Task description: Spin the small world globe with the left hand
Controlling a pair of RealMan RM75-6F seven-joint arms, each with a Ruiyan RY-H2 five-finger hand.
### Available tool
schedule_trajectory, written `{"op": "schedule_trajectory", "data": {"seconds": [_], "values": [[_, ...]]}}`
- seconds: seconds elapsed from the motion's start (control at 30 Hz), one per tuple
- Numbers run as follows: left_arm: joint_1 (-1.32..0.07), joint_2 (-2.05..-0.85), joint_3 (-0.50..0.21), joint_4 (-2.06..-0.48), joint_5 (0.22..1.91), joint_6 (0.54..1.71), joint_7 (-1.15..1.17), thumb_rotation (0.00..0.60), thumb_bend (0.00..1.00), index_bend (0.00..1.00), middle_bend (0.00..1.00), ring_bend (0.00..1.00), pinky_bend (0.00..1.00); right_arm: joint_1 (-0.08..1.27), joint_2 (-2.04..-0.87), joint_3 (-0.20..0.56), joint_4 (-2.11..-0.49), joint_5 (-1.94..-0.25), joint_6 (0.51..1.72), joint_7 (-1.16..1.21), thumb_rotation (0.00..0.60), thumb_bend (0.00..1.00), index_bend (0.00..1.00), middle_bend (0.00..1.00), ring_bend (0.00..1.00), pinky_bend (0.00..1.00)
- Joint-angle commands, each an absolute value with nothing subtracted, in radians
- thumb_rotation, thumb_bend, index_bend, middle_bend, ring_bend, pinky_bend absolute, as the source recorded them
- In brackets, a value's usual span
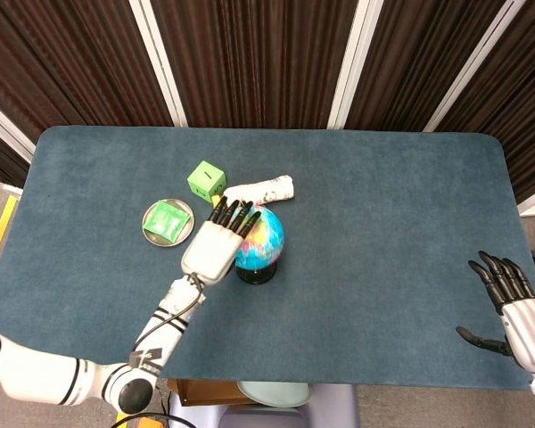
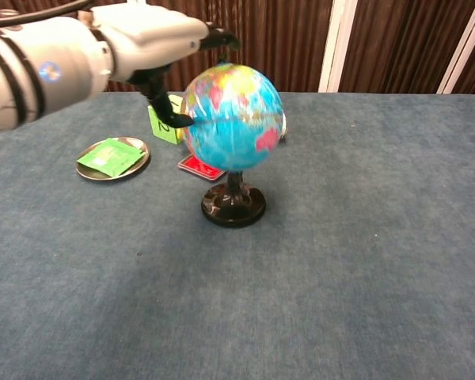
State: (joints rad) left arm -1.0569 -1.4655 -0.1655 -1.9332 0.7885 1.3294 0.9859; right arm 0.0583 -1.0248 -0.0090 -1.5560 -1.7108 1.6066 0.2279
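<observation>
1. Left hand [image 1: 216,246], white-backed with black fingers, is held at the left flank of the small blue world globe [image 2: 233,117]; its fingers [image 2: 169,113] are extended and slightly spread, one tip seen against the sphere's side in the chest view.
2. Nothing is gripped by that hand.
3. Glossy and round, the globe is carried on a short stem and a round black base [image 2: 233,207], standing upright on the blue felt-like table [image 1: 383,223]; its map print appears streaked.
4. Behind it lie a red flat card [image 2: 199,168], a green numbered cube [image 1: 206,179] and a white rolled packet [image 1: 260,190].
5. A round metal dish [image 1: 153,234] holding a green sachet [image 2: 109,156] sits further left.
6. Right hand [image 1: 515,308] is held at the table's near right edge, fingers spread, holding nothing.
</observation>
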Motion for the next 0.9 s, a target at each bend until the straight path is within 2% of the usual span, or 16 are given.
{"op": "schedule_trajectory", "data": {"seconds": [0.03, 0.43, 0.67, 0.9], "values": [[-1.008, -1.421, -0.131, -1.969, 0.84, 1.343, 0.932, 0.6, 0.29, 0.0, 0.0, 0.0, 0.0, 0.064, -1.024, -0.008, -1.562, -1.715, 1.6, 0.221, 0.6, 0.16, 0.0, 0.07, 0.0, 0.0], [-0.793, -1.252, -0.052, -2.009, 1.1, 1.448, 0.624, 0.6, 0.3, 0.0, 0.0, 0.0, 0.0, 0.07, -1.006, -0.009, -1.582, -1.717, 1.592, 0.202, 0.6, 0.16, 0.0, 0.07, 0.0, 0.0], [-0.571, -1.135, 0.037, -1.857, 1.233, 1.547, 0.27, 0.6, 0.3, 0.0, 0.0, 0.0, 0.0, 0.068, -0.996, 0.004, -1.576, -1.688, 1.594, 0.203, 0.6, 0.16, 0.0, 0.07, 0.0, 0.0], [-0.376, -1.124, 0.098, -1.678, 1.297, 1.623, -0.012, 0.6, 0.3, 0.0, 0.0, 0.0, 0.0, 0.069, -1.012, 0.016, -1.581, -1.662, 1.585, 0.167, 0.6, 0.16, 0.0, 0.07, 0.0, 0.0]]}}
